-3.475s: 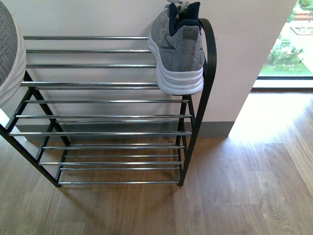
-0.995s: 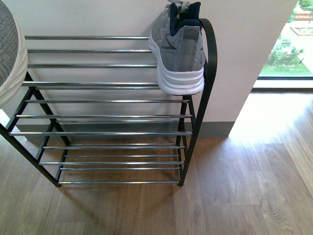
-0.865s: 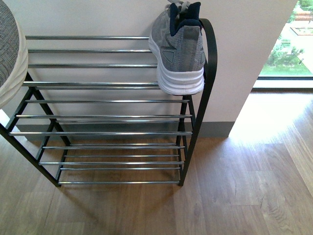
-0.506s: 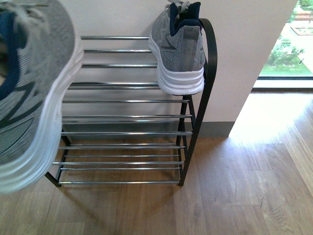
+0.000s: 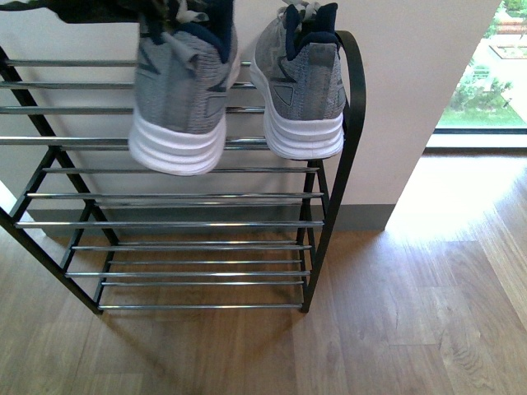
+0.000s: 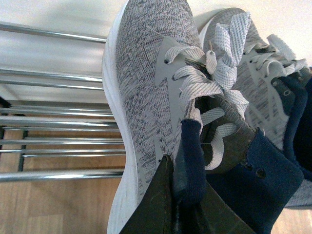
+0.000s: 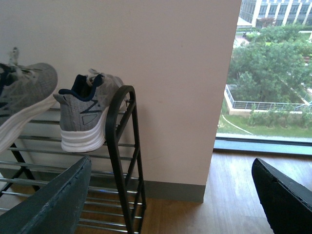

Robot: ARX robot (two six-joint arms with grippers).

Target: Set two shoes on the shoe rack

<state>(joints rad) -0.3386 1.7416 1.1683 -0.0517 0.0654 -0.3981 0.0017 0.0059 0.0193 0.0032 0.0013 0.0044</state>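
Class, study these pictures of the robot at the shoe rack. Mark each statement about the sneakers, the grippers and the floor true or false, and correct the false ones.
1. The held sneaker and the racked sneaker both show their heels to the front camera. True.
2. The left gripper is empty. False: its jaws are shut on the held sneaker's navy heel collar.
3. The right gripper holds nothing, its jaws wide apart. True.
4. The shoe rack stands on carpet. False: it stands on a wooden floor.
5. The racked sneaker sits at the rack's left end. False: it sits at the right end of the top tier, beside the black side frame.
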